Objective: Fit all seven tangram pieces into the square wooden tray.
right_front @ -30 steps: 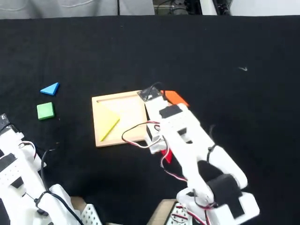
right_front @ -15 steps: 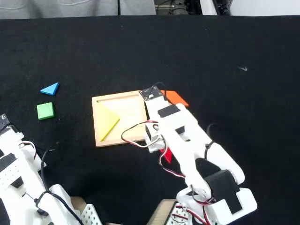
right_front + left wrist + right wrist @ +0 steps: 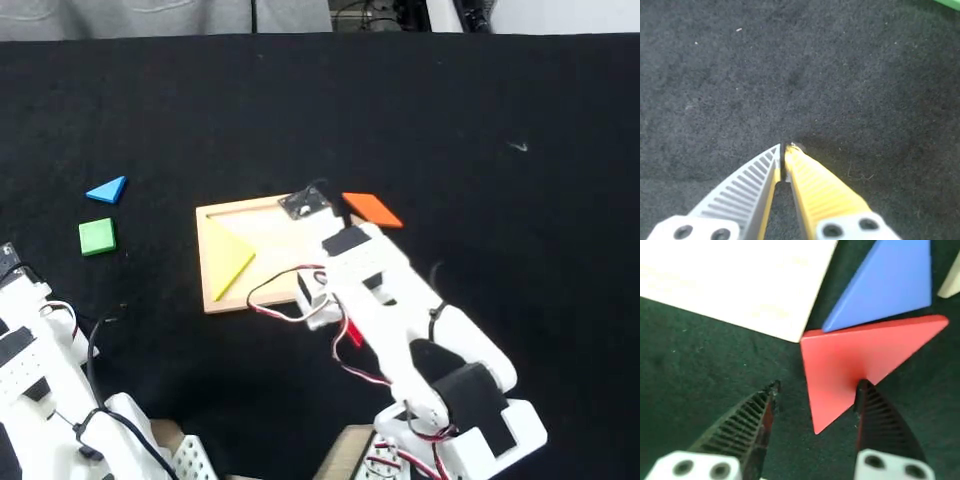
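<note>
Tray (image 3: 270, 225) lies near the middle of the black tabletop (image 3: 520, 260), with a yellow triangle (image 3: 228, 258) inside it against its left side. An orange piece (image 3: 372, 209) sits just off the tray's far right corner. A small blue triangle (image 3: 106, 190) and a green square (image 3: 97, 237) lie near each other, well apart from the tray on its left. The right arm (image 3: 385, 300) stretches over the tray's right edge, and a bit of a red triangle (image 3: 352, 335) shows beside it. The right end effector (image 3: 817, 386) has its fingers apart. One is over bare cloth just off a tray corner, and the other's tip is over the red triangle, though I cannot tell whether it touches. One corner of that triangle lies between the fingers. A big blue triangle (image 3: 890, 280) lies edge to edge with the red one, just beside the tray. The left end effector (image 3: 784, 147) hangs over bare tabletop with its fingers together and nothing between them. The left arm (image 3: 30, 370) is at the near left.
</note>
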`<action>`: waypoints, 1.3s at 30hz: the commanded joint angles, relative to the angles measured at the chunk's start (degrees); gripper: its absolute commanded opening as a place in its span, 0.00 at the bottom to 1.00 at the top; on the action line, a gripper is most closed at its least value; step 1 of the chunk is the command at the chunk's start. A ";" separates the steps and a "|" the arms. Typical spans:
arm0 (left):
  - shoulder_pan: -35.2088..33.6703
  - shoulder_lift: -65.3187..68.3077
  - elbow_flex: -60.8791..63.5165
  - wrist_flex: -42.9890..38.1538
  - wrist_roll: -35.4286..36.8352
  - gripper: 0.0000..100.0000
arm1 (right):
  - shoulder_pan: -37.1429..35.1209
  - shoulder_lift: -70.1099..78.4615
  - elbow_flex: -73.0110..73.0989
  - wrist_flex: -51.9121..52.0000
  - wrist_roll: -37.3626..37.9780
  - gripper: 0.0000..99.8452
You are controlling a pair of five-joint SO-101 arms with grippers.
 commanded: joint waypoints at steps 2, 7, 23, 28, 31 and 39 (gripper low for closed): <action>-0.04 -0.97 -0.22 -0.79 -0.62 0.03 | 1.41 2.24 -2.77 -1.05 -0.44 0.24; -0.04 -0.97 -0.22 -0.79 -0.62 0.03 | 1.49 7.34 -4.09 -1.05 -0.44 0.25; -0.04 -0.97 -0.22 -0.79 -0.62 0.03 | 9.49 7.87 -2.86 -0.70 3.52 0.25; -0.04 -0.97 -0.22 -0.79 -0.62 0.03 | 9.67 7.78 -1.80 -1.23 3.52 0.25; -0.04 -0.97 -0.22 -0.79 -0.62 0.03 | 9.67 7.43 -2.07 -1.41 3.69 0.24; -0.04 -0.97 -0.22 -0.79 -0.62 0.03 | 11.25 7.34 -2.07 -3.25 6.07 0.24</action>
